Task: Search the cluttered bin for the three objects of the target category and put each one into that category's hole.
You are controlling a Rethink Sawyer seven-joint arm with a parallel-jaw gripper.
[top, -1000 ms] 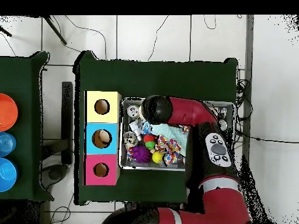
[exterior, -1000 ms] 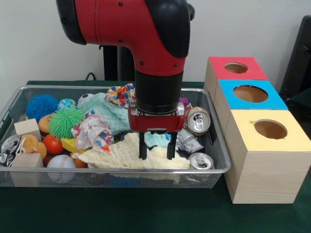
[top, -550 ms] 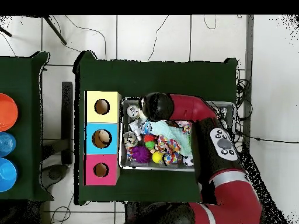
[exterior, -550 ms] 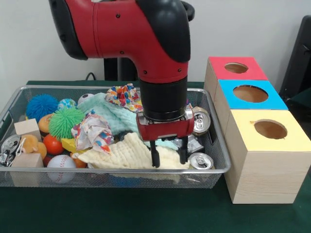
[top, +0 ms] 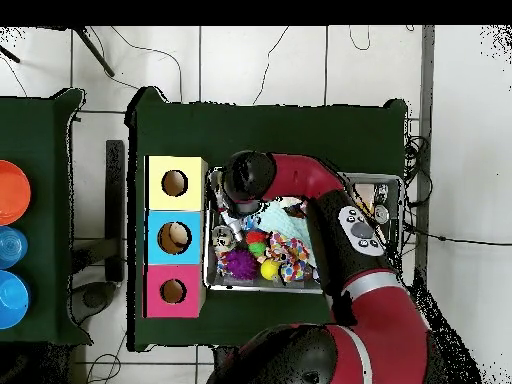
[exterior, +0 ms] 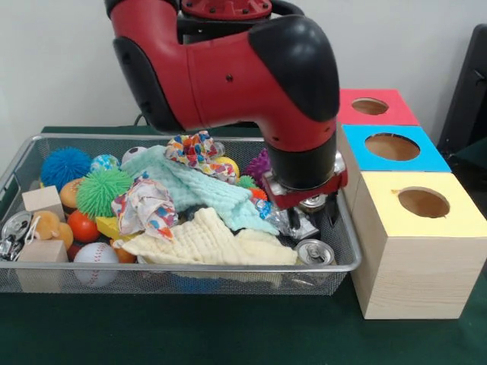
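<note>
Gripper: the gripper hangs low over the end of the wire bin nearest the yellow box; its fingers are spread, one dark tip showing by the bin wall, nothing between them.
Under it: a crushed silver can lies directly below, partly hidden by the wrist.
Nearby cans: an upright can stands in the bin corner closest to the yellow box; a third can lies at the bin's opposite end.
Cloths: a cream cloth and a teal cloth lie further from the yellow box.
Handling: cans are probably the target; light, thin-walled, slick and easily dented. Best taken across the body, gently.
Holes: each box top has one; which suits cans is unclear.
</note>
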